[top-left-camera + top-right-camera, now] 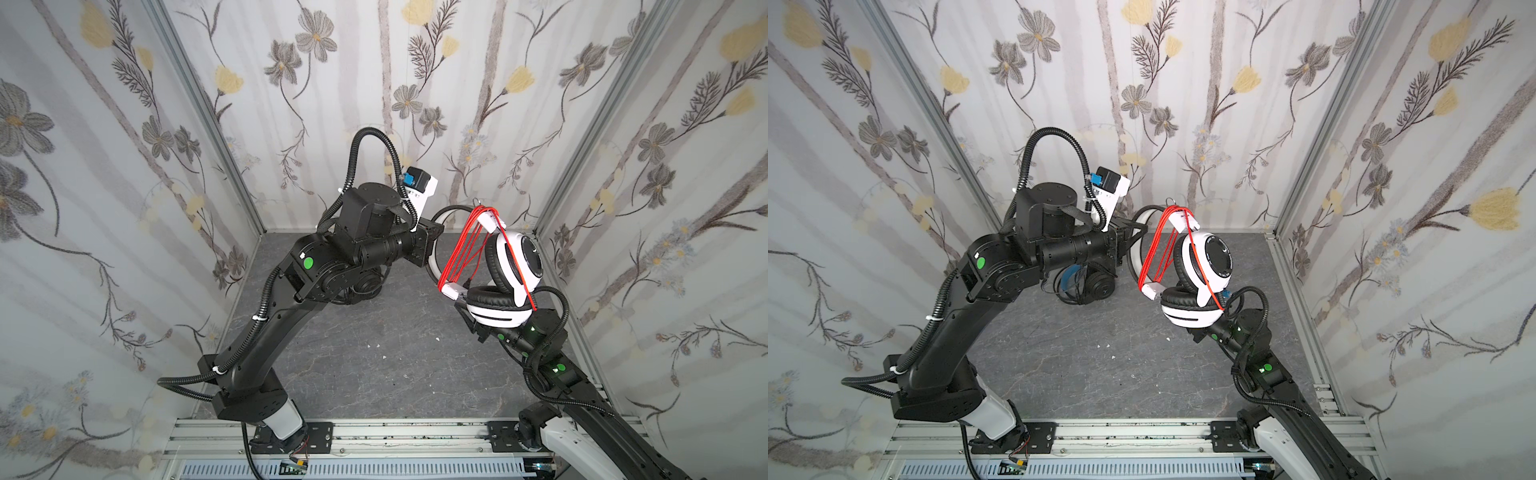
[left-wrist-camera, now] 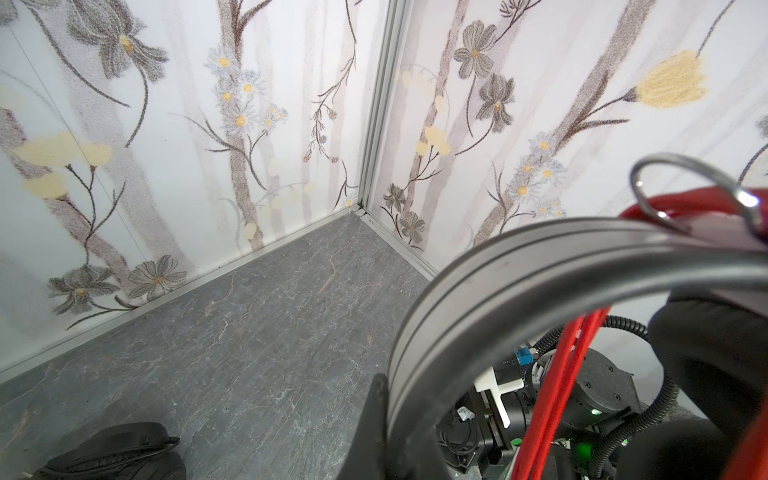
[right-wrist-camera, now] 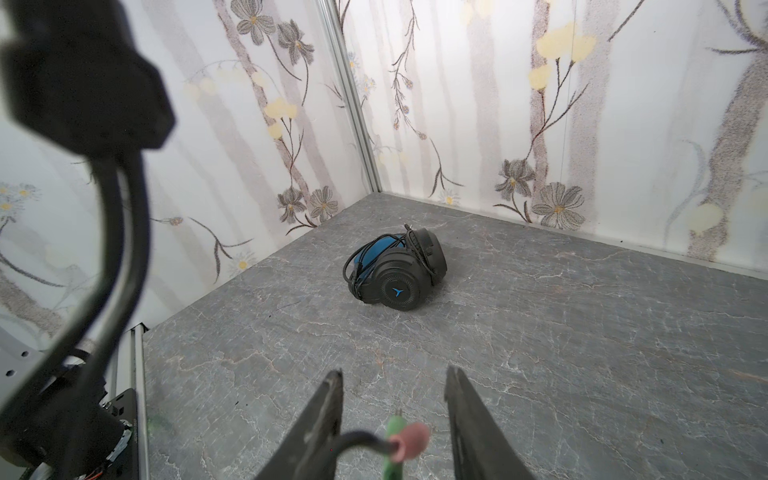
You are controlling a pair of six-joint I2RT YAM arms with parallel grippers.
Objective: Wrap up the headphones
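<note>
the left gripper (image 2: 384, 399) is pressing shut on the pale arched headband (image 2: 540, 270) of the white over-ear headset with black earpads (image 1: 511, 266), holding it in the air right of centre in both top views. its red cable (image 1: 461, 253) is running in several taut strands between the band's top and the lower ear cup. the right gripper (image 3: 394, 372) is sitting just under that cup, jaws standing apart; a pink plug (image 3: 411, 440) and a green plug (image 3: 392, 432) are lying between them, touching neither as far as shows. the all-black over-ear headset with blue inner band (image 3: 395, 270) is lying on the grey marbled floor (image 3: 540, 332) below the left arm, its black cable (image 3: 353, 266) bundled around it.
</note>
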